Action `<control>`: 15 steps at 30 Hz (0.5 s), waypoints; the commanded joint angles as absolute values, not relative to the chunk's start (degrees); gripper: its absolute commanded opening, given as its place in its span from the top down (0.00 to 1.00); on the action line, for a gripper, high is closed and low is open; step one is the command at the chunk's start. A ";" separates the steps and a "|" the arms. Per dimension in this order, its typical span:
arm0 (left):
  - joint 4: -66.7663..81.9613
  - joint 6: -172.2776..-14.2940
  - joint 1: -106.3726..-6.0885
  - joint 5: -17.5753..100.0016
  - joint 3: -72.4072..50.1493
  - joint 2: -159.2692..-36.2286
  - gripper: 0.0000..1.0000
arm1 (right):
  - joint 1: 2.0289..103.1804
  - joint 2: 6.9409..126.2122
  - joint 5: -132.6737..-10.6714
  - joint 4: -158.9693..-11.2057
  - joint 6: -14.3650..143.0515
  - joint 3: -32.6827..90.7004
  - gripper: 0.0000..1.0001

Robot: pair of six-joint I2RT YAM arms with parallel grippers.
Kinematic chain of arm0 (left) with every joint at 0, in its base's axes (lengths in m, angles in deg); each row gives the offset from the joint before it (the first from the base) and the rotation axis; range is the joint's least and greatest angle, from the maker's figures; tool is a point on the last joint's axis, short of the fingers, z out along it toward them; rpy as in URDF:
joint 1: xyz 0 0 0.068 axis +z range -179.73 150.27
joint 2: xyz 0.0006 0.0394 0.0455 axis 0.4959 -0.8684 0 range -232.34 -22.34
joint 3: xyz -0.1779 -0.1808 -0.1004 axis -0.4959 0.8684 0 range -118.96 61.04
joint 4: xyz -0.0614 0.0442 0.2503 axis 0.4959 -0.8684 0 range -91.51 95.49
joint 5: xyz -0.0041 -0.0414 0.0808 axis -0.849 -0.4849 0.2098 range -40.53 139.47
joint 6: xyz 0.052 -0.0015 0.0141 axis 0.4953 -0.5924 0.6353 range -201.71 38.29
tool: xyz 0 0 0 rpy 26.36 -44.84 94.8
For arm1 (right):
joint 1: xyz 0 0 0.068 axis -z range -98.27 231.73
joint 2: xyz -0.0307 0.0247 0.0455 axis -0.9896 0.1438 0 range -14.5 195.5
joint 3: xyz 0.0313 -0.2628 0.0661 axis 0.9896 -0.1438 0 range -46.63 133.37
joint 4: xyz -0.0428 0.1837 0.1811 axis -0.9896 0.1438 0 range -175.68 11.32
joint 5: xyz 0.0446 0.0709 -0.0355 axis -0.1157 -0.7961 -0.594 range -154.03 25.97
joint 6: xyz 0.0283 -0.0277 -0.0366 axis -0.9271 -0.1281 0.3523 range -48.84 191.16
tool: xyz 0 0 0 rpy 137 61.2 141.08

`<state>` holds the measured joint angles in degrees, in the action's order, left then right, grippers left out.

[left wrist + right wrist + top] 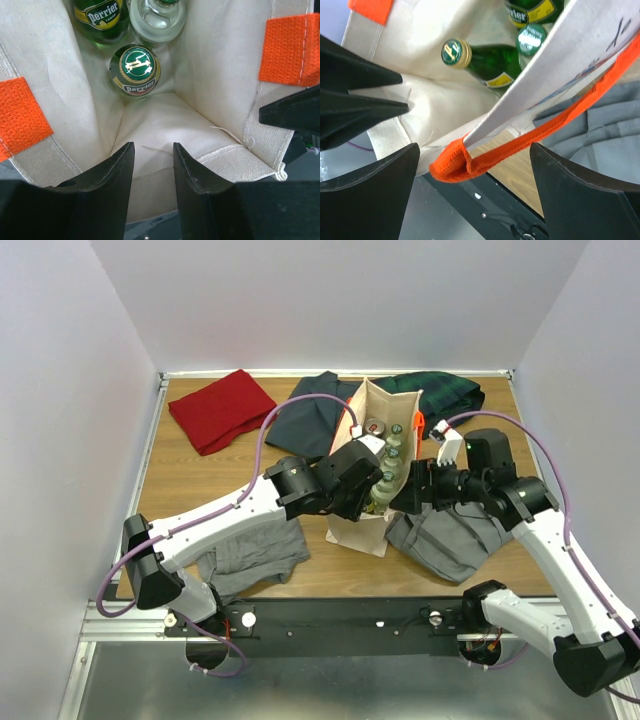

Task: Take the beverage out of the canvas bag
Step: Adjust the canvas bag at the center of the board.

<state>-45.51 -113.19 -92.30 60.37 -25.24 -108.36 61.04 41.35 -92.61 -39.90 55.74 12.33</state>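
beverage — a green-capped perrier bottle — stands inside the canvas bag, neck up toward the open mouth, with other bottles just behind it. left claw sits at the bag's near rim, fingers partly open with canvas visible beyond the gap, holding nothing. right claw is spread wide around the orange handle on the bag's right side, gripping nothing. the bottle lies below and inward of both — the free left claw looks better placed to descend along its upright axis.
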 commanded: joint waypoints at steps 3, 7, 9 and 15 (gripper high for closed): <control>-47.33 -113.44 -92.75 60.55 -25.27 -108.03 0.39 | 60.55 37.79 -95.59 -33.04 55.60 10.33 0.00; -48.38 -112.91 -92.75 63.00 -28.07 -109.62 0.29 | 60.55 36.47 -96.02 -30.67 55.51 8.84 0.00; -49.08 -113.08 -92.75 65.54 -29.57 -110.75 0.25 | 60.55 36.30 -96.02 -29.52 55.69 8.48 0.00; -48.91 -111.76 -92.57 67.05 -35.63 -115.05 0.14 | 60.55 35.86 -96.46 -29.17 55.86 7.78 0.00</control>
<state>-47.08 -112.80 -92.60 63.67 -31.51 -111.62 61.07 36.72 -93.72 -34.55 55.13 9.38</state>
